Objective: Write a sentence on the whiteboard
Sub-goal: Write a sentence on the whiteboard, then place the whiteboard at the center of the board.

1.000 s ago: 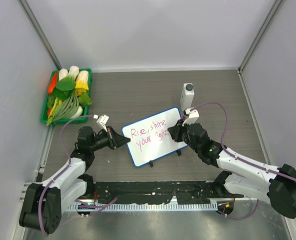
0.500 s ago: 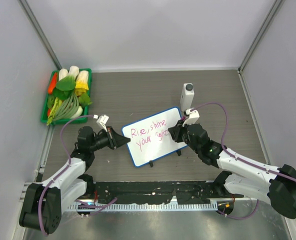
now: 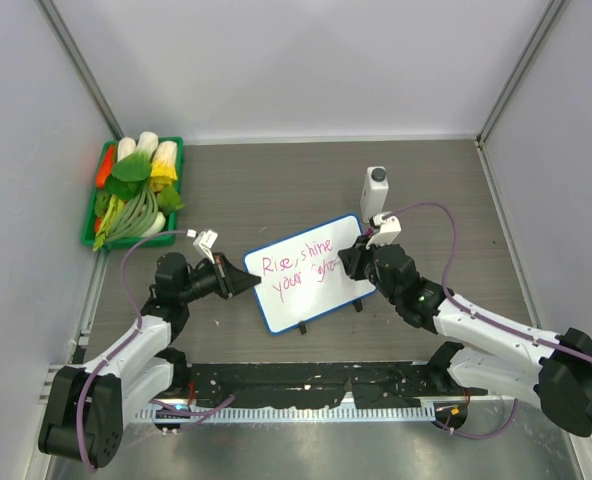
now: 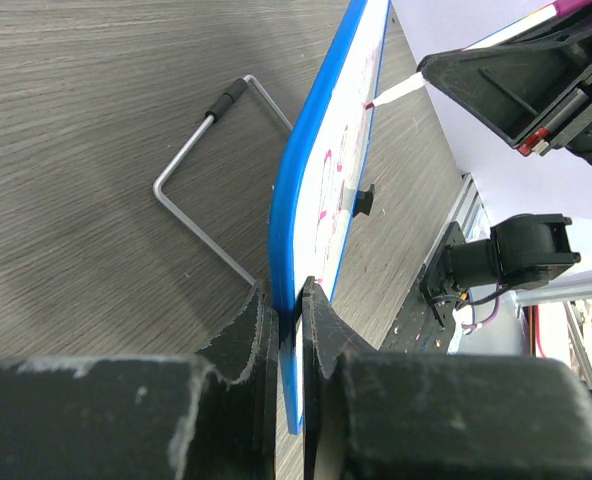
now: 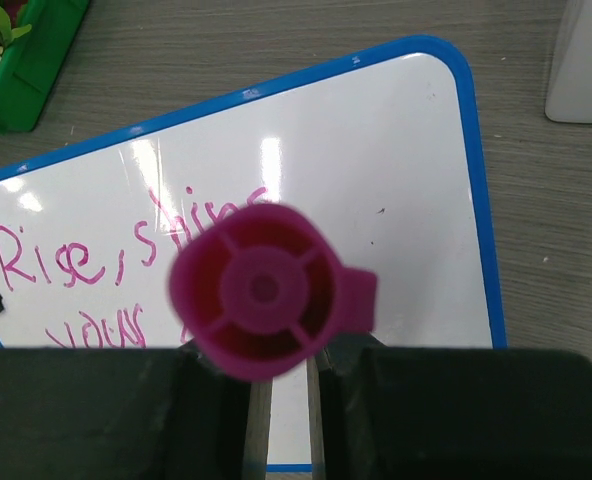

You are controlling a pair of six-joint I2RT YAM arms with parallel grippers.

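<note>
Left gripper clenches the whiteboard at its 9 o'clock edge; right gripper grasps the pink marker. Use light, steady tip pressure to finish the sentence toward 3 o'clock.

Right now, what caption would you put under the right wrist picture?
Right end effector gripping a magenta marker over the whiteboard, its sentence half hidden.

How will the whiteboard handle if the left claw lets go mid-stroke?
Probably stiff: the whiteboard edge looks straight where the left claw pinches it. Likely light for its size, being thin. Apt to slide or tip under the marker, with only a wire stand behind it.
</note>
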